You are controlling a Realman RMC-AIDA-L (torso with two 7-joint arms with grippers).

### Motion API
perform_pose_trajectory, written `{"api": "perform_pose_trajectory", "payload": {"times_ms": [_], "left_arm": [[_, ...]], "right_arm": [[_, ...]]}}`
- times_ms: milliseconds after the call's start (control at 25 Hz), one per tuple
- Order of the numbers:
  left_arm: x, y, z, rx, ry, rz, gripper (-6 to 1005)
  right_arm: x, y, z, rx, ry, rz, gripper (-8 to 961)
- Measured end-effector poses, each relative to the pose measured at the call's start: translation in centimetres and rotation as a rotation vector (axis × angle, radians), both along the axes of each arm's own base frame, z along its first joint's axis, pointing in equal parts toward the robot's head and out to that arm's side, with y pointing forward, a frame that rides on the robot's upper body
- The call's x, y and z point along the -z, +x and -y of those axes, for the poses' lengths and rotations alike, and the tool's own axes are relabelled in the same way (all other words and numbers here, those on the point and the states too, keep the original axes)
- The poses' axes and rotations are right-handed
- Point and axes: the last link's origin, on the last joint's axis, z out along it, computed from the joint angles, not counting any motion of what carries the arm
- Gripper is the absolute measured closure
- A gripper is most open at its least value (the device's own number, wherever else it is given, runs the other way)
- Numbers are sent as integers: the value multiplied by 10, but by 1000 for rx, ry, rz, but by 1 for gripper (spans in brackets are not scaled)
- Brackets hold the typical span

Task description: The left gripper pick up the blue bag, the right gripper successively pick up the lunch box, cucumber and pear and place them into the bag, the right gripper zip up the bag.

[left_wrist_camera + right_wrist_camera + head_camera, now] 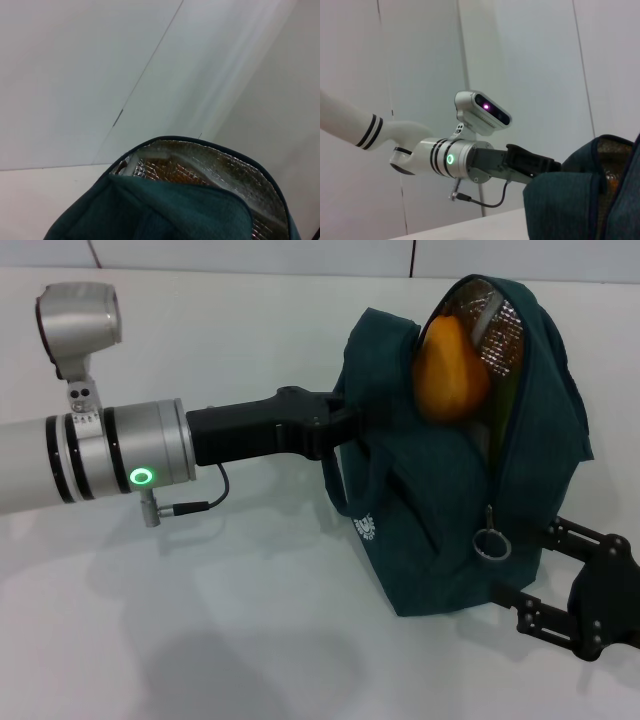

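Bulging from foil-lined blue bag (440, 530), smooth pear (451, 368)

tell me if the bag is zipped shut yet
Not yet: the blue bag gapes open at the top, showing foil lining and the pear inside; the ring pull hangs low on its side.

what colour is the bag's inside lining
Silver quilted foil lining inside the blue bag, clearest in the left wrist view.
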Motion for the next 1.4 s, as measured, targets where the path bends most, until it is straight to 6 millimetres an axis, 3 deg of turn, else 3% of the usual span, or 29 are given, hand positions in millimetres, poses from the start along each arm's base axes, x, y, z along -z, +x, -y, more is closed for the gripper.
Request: {"api": "perform_pose_trajectory", "payload": {"times_ms": [1080, 1400], "left_arm": [[-1, 1, -2, 3, 4, 1, 962], [-2, 1, -2, -1, 7, 5, 963]], "right_arm": [[2, 5, -5, 65, 22, -3, 377], [4, 3, -8, 68, 14, -5, 546]]}}
